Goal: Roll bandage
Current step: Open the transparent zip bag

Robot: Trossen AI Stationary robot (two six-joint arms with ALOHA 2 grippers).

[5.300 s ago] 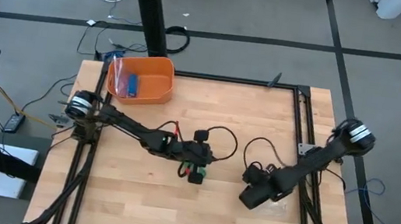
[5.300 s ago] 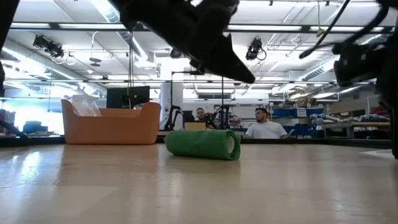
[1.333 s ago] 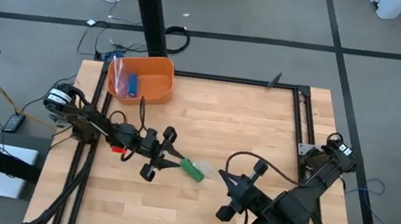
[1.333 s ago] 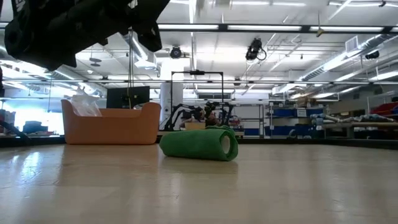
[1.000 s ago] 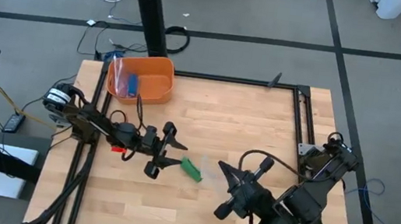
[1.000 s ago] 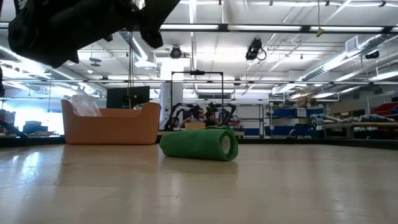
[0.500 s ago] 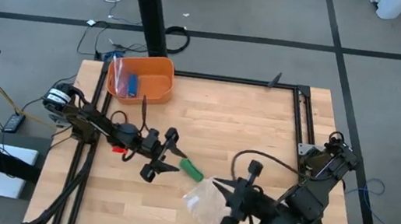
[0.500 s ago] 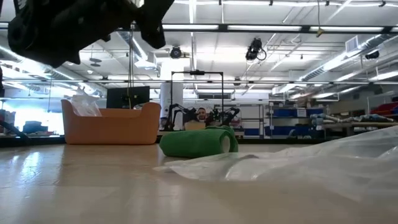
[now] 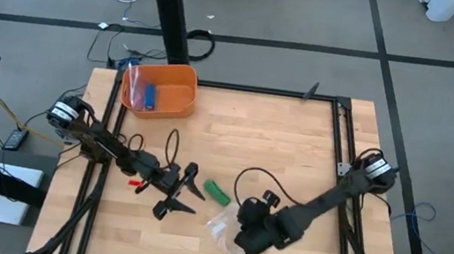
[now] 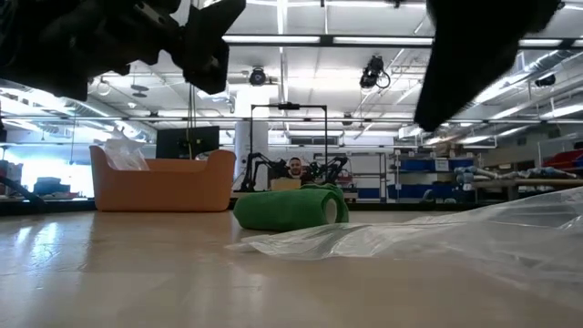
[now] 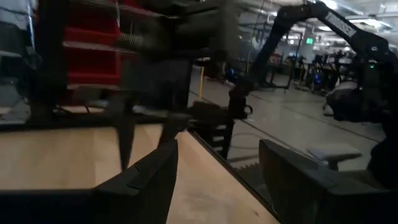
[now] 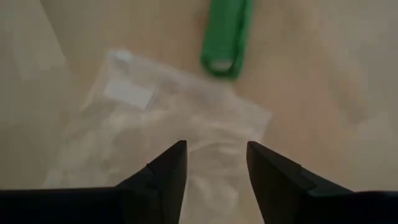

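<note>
1. Near the table's middle lies the bandage [image 9: 218,192], already a small green roll, touching the clear plastic bag [image 9: 224,230]
2. Over the bag hovers the right gripper [image 12: 212,163], fingers spread, holding nothing; judged best lowered straight onto the bag's edge, clear of the roll
3. Beside the roll waits the left gripper [image 9: 183,195], spread and empty

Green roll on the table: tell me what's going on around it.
The bandage lies rolled up on the table, and neither arm holds it. The right pincer hangs open just above a clear plastic bag beside the roll. The left pincer, also open, sits on the roll's other side, not touching it. An orange bin stands at the far corner.
</note>
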